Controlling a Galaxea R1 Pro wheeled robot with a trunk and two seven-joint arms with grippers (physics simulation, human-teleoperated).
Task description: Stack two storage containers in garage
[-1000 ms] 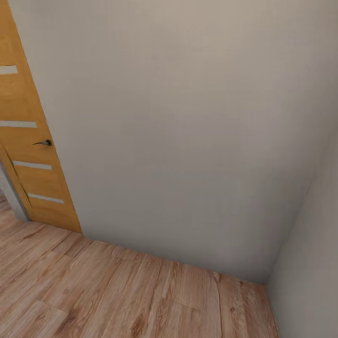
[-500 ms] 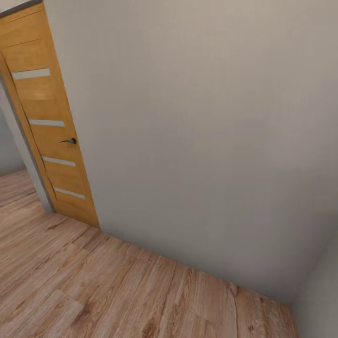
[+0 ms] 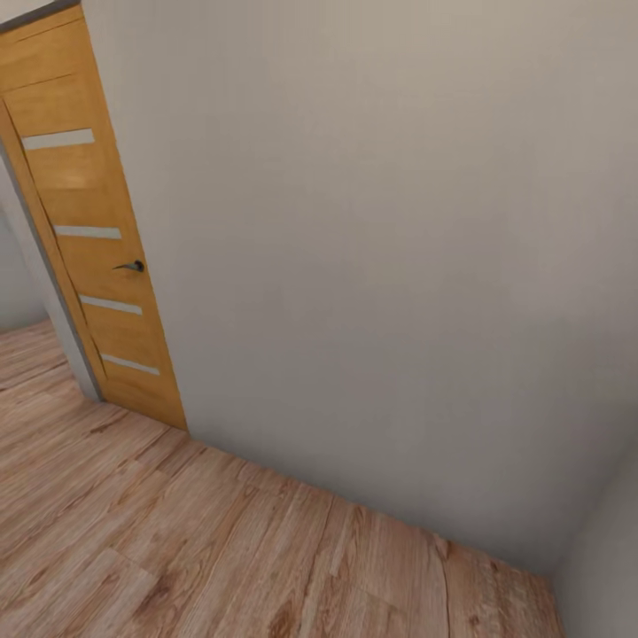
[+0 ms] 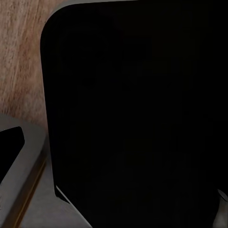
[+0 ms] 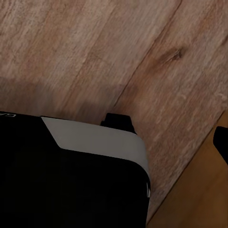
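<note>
Orange-wood door [image 3: 93,230] with four frosted horizontal strips and a small dark lever handle [image 3: 131,265], standing at the upper left of the head view. Plain off-white wall [image 3: 372,266] across the centre and right, smooth and bare. Light wood plank floor [image 3: 177,549] along the bottom, grained and knotty. Same planks [image 5: 95,52] in the right wrist view, above a black rounded robot body panel [image 5: 66,185]. Dark rounded panel [image 4: 137,114] looming in the left wrist view. Grip state of either hand: impossible to tell.
</note>
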